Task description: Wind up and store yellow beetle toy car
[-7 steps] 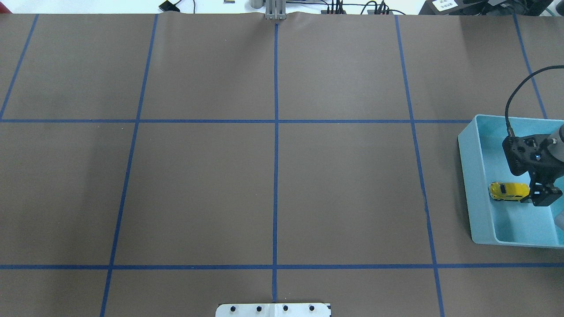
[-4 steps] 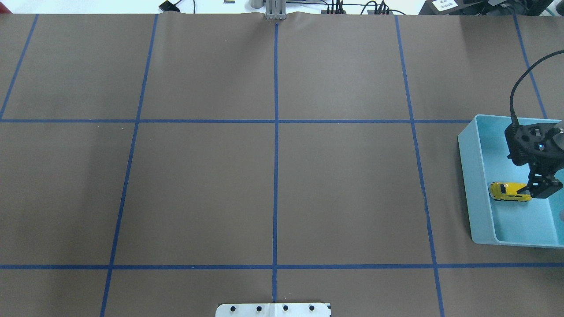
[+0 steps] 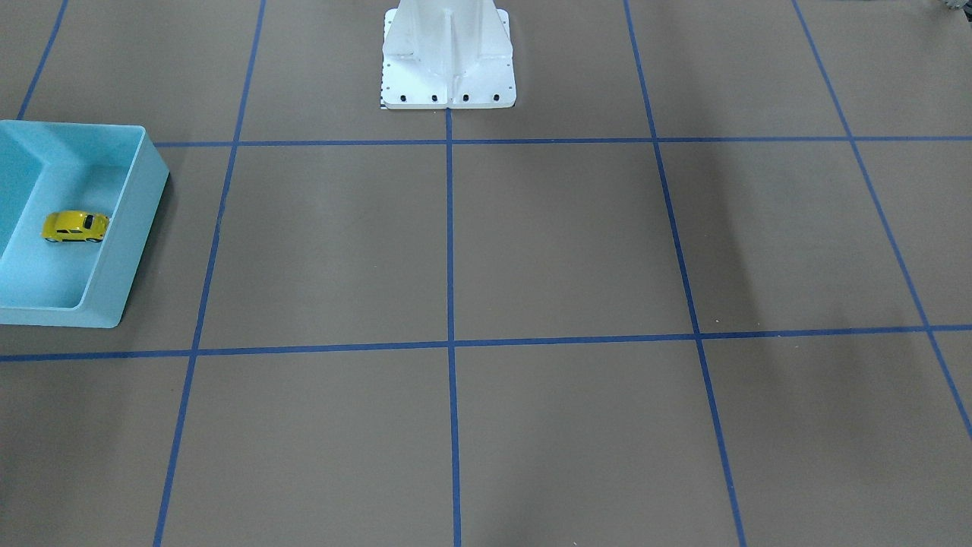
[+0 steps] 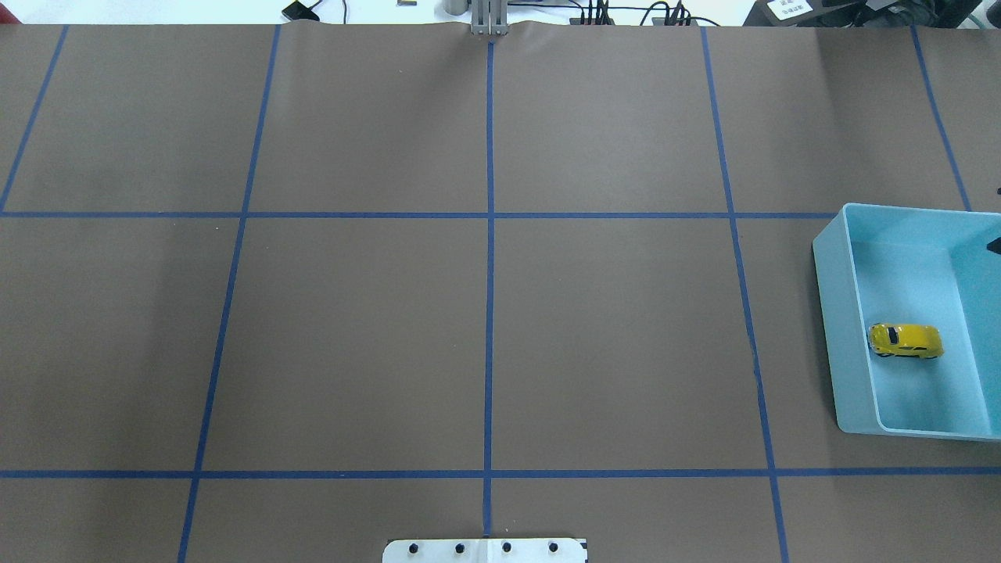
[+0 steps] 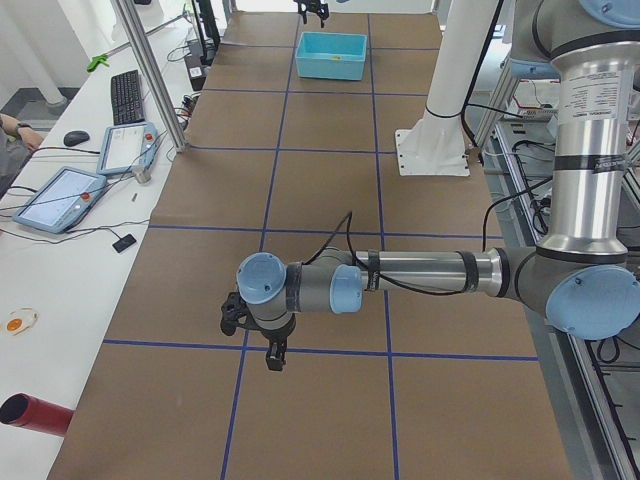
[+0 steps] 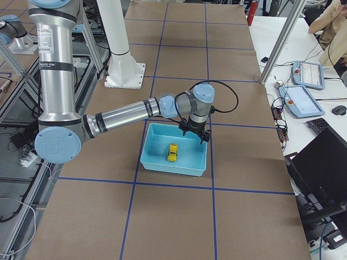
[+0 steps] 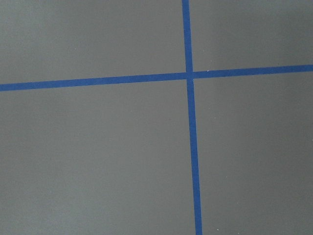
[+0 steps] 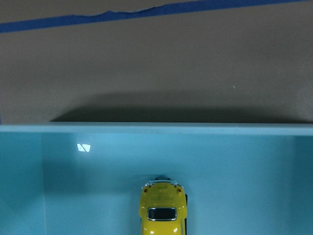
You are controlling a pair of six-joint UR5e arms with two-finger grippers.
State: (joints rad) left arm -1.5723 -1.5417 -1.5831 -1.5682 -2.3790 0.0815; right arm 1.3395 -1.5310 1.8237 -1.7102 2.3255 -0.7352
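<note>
The yellow beetle toy car [image 4: 905, 341] stands on its wheels on the floor of a light blue bin [image 4: 844, 336], close to the bin's left wall, with nothing touching it. It also shows in the front view [image 3: 74, 226], the exterior right view [image 6: 173, 152] and the right wrist view [image 8: 163, 210]. My right gripper [image 6: 196, 135] hangs above the bin's far rim, apart from the car; it is open. My left gripper [image 5: 255, 338] hovers over a blue tape crossing far from the bin, and it is open too.
The brown table cover carries a blue tape grid. The white robot pedestal [image 3: 448, 68] stands at the middle of the robot's side. Aluminium posts [image 6: 279, 46], tablets [image 5: 60, 195] and a keyboard line the operators' side, where a person's hand [image 5: 10, 125] rests.
The right gripper, which was at the car's rear inside the bin, has lifted and drawn off to the right, out of the overhead view. The car stays where it was.
</note>
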